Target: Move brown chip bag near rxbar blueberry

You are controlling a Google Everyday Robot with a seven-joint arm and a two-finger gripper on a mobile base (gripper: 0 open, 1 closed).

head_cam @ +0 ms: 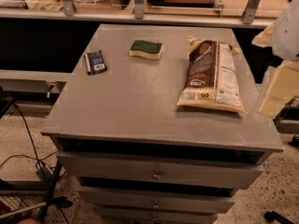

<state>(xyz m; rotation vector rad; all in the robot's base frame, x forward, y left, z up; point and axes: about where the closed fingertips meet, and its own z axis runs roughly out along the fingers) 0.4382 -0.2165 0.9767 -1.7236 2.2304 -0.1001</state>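
grey cabinet top (140, 101) | drawers (187, 171) below | speckled floor (280, 190) | gripper in view

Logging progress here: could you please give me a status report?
Gripper in view. Brown chip bag on table, right side; rxbar blueberry far left. Sponge sits between them.

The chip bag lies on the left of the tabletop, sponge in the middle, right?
No, the camera view shows the chip bag on the right of the tabletop, sponge in the middle. The gripper is in view.
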